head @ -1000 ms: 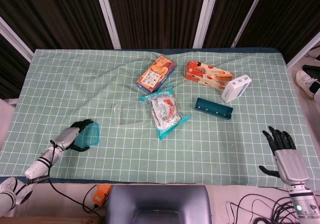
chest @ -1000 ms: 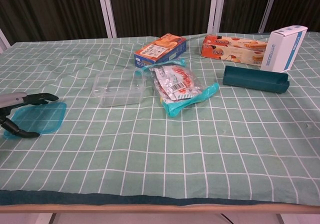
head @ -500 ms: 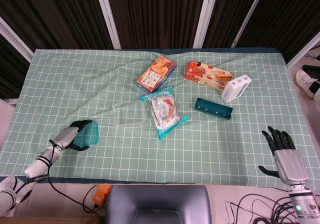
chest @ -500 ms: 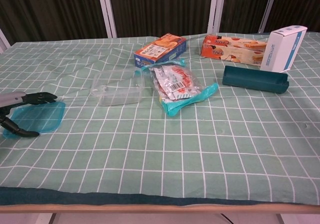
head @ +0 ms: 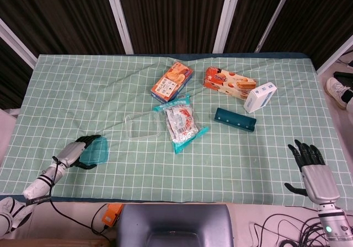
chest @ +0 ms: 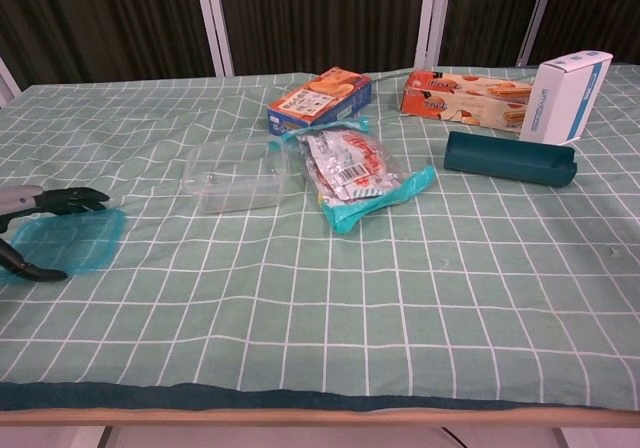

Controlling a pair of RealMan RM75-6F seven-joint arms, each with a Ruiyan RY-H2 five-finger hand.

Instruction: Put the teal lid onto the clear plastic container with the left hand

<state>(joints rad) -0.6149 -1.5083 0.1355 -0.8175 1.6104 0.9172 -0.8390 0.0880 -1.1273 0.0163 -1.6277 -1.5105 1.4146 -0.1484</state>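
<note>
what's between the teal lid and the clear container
Only bare checked tablecloth lies between the teal lid, at the left robot hand, and the clear container; the head view shows it.

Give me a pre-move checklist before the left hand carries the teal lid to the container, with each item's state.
1. Left hand has the teal lid between its fingers: cannot tell how firmly.
2. Lid lifted off the tablecloth: cannot tell.
3. Clear plastic container upright, mouth uncovered: ok.
4. Cloth between lid and container free of objects: ok.
5. Snack packet clear of the container: not ok, it lies right beside it.
6. Right hand out of the way: ok.
</note>
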